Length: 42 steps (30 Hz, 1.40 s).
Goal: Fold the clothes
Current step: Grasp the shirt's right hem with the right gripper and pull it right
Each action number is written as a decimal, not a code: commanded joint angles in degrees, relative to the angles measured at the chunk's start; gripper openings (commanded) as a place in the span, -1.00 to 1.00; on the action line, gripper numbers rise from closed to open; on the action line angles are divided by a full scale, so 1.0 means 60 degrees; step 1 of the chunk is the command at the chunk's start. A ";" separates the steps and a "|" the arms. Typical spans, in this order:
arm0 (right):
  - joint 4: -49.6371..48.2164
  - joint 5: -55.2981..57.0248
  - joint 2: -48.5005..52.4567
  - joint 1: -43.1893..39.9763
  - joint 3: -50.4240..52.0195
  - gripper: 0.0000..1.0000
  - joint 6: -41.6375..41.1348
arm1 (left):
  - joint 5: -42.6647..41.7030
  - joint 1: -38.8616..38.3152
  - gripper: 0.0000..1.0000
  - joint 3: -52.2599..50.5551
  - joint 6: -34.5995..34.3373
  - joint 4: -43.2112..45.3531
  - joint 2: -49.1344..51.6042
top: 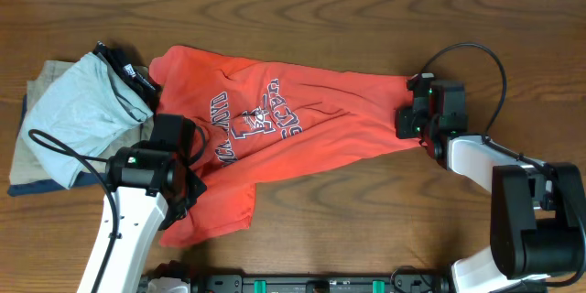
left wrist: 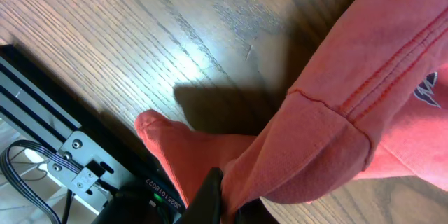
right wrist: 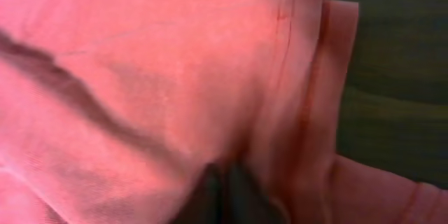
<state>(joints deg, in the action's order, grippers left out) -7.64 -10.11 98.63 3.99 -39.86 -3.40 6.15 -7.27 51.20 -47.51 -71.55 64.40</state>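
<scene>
Overhead, we see the shirt (top: 302,133) stretched left to right across the table (top: 366,18), with the left tool (top: 188,169) at its near-left edge and the right tool (top: 409,119) at its right end. The left wrist view shows that tool seemingly clamped on fabric, mostly cut off. The right wrist view, blurred, shows that tool pinching the hem.

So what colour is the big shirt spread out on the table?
The T-shirt is coral red, with dark-and-white lettering on the chest. The overhead view shows it best.

Coral T-shirt (left wrist: 350,98) in left pincer (left wrist: 225,207)
</scene>
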 commanded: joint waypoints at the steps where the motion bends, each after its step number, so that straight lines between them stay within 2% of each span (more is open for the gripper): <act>1: -0.0124 0.0295 0.0044 0.0109 -0.0066 -0.98 -0.0069 | 0.0080 0.0055 -0.88 -0.0015 0.0168 -0.0036 -0.0018; 5: -0.0474 0.0641 -0.0255 0.0011 -0.0364 -0.98 -0.0517 | 0.0080 0.0055 -0.87 -0.0015 0.0168 -0.0036 -0.0018; 9: -0.0656 0.2098 -0.0474 -0.0270 -0.1242 -0.98 -0.1206 | 0.0080 0.0055 -0.88 -0.0015 0.0168 -0.0036 -0.0018; 13: -0.0656 0.3082 -0.0455 -0.0714 -0.2288 -0.97 -0.1217 | 0.0080 0.0055 -0.88 -0.0015 0.0168 -0.0036 -0.0018; 14: -0.0659 0.3224 -0.0452 -0.0841 -0.2503 -0.79 -0.1213 | 0.0080 0.0055 -0.88 -0.0015 0.0168 -0.0033 -0.0018; 16: -0.0648 0.3297 -0.0444 -0.1100 -0.2787 -0.56 -0.1209 | 0.0080 0.0055 -0.88 -0.0015 0.0168 -0.0018 -0.0018; 19: -0.0463 0.3158 -0.0444 -0.1373 -0.2856 0.46 -0.1213 | 0.0080 0.0055 -0.88 -0.0015 0.0168 0.0047 -0.0018; 20: -0.0106 0.2991 -0.0444 -0.1450 -0.2856 0.54 -0.1209 | 0.0080 0.0055 -0.88 -0.0015 0.0168 0.0073 -0.0018; 27: 0.4248 0.2393 -0.0444 -0.1530 -0.2794 0.54 -0.1217 | 0.0084 0.0055 -0.88 -0.0015 0.0168 0.0153 -0.0018; 30: 0.5271 0.2361 -0.0444 -0.1530 -0.2605 0.54 -0.1213 | 0.0084 0.0055 -0.88 -0.0015 0.0168 0.0160 -0.0018; 36: 0.5162 0.1395 -0.0444 -0.1530 -0.2044 0.33 -0.1166 | 0.0084 0.0055 -0.88 -0.0015 0.0164 0.0222 -0.0018; 42: 0.3300 0.0918 -0.0433 -0.1435 -0.1144 0.32 -0.1104 | 0.0080 0.0055 -0.88 -0.0015 0.0168 0.0222 -0.0018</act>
<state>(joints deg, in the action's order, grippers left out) 15.38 -2.33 96.16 -4.91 -48.99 -10.17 6.17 -7.22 51.18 -47.51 -70.06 64.40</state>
